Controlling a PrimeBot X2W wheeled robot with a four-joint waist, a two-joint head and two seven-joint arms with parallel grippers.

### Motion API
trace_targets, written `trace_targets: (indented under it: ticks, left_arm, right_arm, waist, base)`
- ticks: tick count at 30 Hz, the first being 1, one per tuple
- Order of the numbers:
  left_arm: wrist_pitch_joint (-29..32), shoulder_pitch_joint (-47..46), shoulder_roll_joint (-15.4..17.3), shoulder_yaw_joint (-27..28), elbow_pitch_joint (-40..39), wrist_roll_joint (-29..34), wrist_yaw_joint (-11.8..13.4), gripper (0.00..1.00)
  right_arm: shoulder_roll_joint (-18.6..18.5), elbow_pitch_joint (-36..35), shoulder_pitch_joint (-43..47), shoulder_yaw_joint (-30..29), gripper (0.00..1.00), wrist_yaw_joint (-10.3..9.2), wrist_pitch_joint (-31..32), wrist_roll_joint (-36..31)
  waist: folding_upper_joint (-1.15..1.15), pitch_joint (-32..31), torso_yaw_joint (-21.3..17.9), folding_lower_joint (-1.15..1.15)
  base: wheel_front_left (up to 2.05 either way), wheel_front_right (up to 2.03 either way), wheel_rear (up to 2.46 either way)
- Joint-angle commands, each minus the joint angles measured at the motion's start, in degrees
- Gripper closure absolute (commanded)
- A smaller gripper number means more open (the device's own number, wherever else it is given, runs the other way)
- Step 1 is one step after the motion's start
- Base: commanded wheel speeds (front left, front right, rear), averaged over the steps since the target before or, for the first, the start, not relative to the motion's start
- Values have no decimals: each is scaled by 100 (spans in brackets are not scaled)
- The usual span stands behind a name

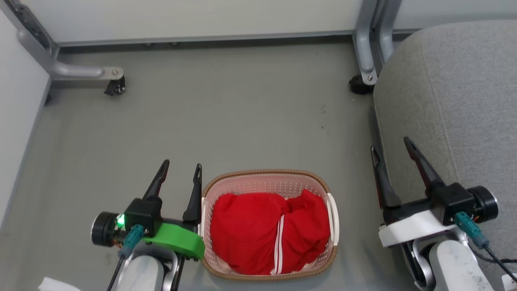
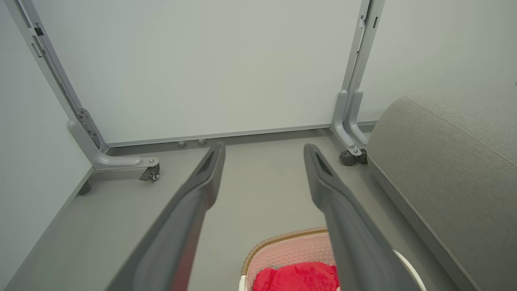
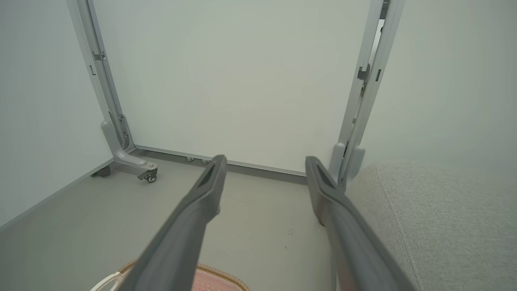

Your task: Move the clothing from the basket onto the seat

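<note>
Two grippers were spread wide and held nothing: the left gripper (image 1: 181, 163) just beside the basket (image 1: 262, 174), the right gripper (image 1: 389, 144) at the edge of the seat (image 1: 452, 101). The clothing (image 1: 250, 230) lay bunched inside the basket, on the floor (image 1: 226, 113).

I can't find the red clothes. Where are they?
In the head view, the clothing lies inside the basket on the floor, between the left gripper and right gripper, with the seat to its right.

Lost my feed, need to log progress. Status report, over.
Left claw open, empty, beside basket. Right claw open, empty, by seat edge. Clothing all in basket. No obstruction seen.
</note>
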Motion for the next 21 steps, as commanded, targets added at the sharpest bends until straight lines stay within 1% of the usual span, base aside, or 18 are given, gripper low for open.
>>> trace_targets:
  ticks: [1,7,10,13,16,18,21]
  left_arm:
    - [-5,-290,26,-34,53,20,-40,0]
    - [-4,-1140,28,-369,575,120,-205,0]
    - [-2,-1569,31,-617,1144,322,-284,0]
    - [-5,-2095,104,-870,1668,420,-323,0]
    - [-3,-2430,152,-1129,2196,483,-335,0]
    - [-2,-2732,160,-1429,2607,476,-340,0]
    - [-5,-3200,187,-1749,3011,279,-338,0]
  right_arm:
    - [-46,-60,-203,-42,0,1,-18,-34]
    - [-88,-277,-740,-233,0,1,-18,-100]
    - [-115,-407,-998,-289,0,1,-18,-136]
    - [-82,-536,-1224,-346,0,1,-18,-174]
    - [-49,-640,-1395,-388,0,1,-18,-208]
    - [-37,-715,-1501,-359,0,1,-18,-265]
    - [-18,-833,-1688,-319,0,1,-18,-329]
  waist:
    - [0,934,-33,0]
    - [0,1746,-126,0]
    - [0,2135,-237,0]
    - [0,2511,-393,0]
    - [0,2840,-531,0]
    - [0,3070,-628,0]
    - [0,3455,-773,0]
  base:
    - [0,0,0]
    - [0,0,0]
    - [0,0,0]
    - [0,0,0]
    - [0,0,0]
    - [0,0,0]
    - [0,0,0]
